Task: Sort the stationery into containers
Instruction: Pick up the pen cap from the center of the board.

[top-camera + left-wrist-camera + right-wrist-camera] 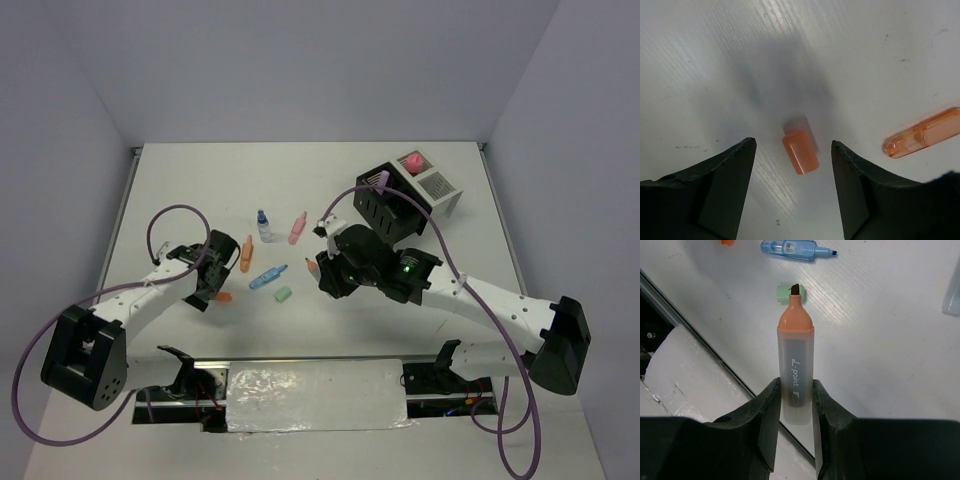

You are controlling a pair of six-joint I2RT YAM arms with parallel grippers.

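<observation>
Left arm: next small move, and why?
Probably lower the left gripper and close on the orange cap. Its jaws stand open, the cap lies on the table between them in the wrist view, and nothing touches it yet.

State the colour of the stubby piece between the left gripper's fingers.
Orange. The stubby piece shows best in the left wrist view, between the fingers of the open left gripper.
</observation>
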